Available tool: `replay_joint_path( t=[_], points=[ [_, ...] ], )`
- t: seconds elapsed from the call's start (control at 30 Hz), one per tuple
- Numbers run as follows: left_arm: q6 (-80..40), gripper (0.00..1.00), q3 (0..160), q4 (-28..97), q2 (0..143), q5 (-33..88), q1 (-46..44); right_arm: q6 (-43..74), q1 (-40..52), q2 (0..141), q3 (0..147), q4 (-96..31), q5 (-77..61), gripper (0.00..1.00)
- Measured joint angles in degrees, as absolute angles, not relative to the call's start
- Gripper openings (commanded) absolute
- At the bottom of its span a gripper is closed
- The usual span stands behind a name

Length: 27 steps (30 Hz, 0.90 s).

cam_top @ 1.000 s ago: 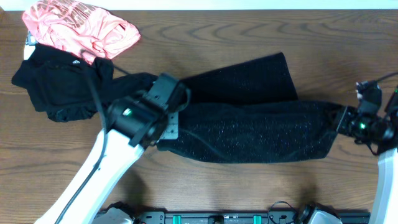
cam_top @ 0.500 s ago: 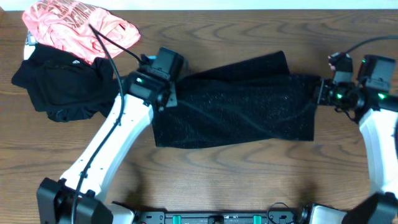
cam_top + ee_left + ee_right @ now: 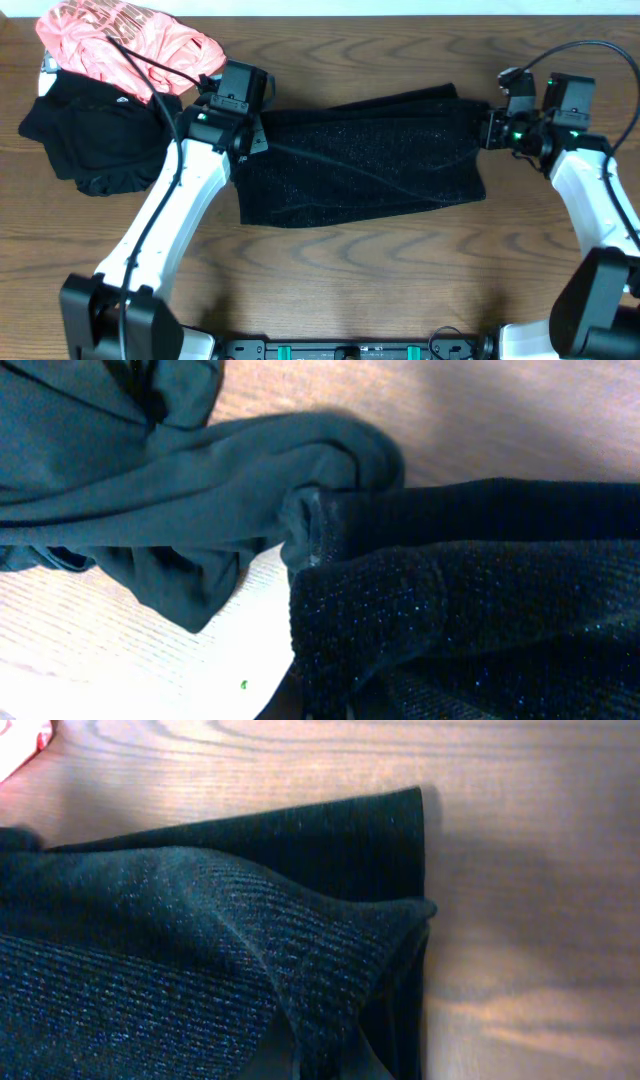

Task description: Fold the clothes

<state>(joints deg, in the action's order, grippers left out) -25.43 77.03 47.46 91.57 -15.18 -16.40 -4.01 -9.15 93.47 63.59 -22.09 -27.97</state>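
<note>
across the middle of the overhead frame, on the brown wood-grain table [image 3: 400, 290], the large black speckled garment [image 3: 365, 155] lies doubled into a long band. its upper left corner is pinched in the closed jaws of the left gripper [image 3: 248, 132], and its upper right corner is pinched the same way by the right gripper [image 3: 488, 130]. the biggest risk, as i judge it, is a crooked fold: the top layer runs slantwise with a diagonal crease, and if either arm lets go or pulls unevenly, the heavy knit could slide and leave the edges mismatched. a smaller risk sits at centre left, where the matte black top [image 3: 90, 140] touches that held corner (the left wrist view shows its fold pressed right against the speckled hem), so a tug could drag it along. the coral-pink shirt [image 3: 120, 35], upper left, lies clear of the grip, though it overlaps the top. as to stuff: the big garment is coarse, ribbed and flecked with tiny glints, thick enough to hold a rounded edge. the top is smooth, dull and limp, bunched in soft lobes. the shirt is thin and crumpled, with pale print.
</note>
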Motion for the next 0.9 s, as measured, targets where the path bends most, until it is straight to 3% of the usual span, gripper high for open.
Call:
replay_joint_path(
  t=[0.73, 0.77, 0.8, 0.83, 0.87, 0.9],
  points=[
    [-25.5, 0.06, 77.0, 35.7, 106.5, -16.4, -13.6, -4.2, -4.1, 108.4, 63.7, -0.3, -21.1, 0.01],
    [-25.5, 0.07, 77.0, 35.6, 106.7, -16.2, -13.4, -4.2, -4.1, 108.6, 63.7, 0.4, -21.2, 0.08],
    [-25.4, 0.29, 77.0, 35.6, 106.7, -15.9, -13.2, -4.1, -4.1, 108.7, 63.7, 0.9, -21.2, 0.29],
    [-25.1, 0.54, 77.0, 35.6, 106.7, -15.7, -13.0, -4.3, -4.1, 108.7, 63.7, 1.3, -21.1, 0.62],
    [-25.3, 0.84, 77.0, 35.6, 106.7, -16.2, -12.8, -4.2, -4.1, 108.8, 63.7, 1.8, -20.6, 0.87],
    [-25.3, 0.98, 77.0, 35.6, 106.7, -16.9, -12.3, -4.2, -4.3, 108.8, 63.7, 2.5, -19.2, 0.99]
  ],
)
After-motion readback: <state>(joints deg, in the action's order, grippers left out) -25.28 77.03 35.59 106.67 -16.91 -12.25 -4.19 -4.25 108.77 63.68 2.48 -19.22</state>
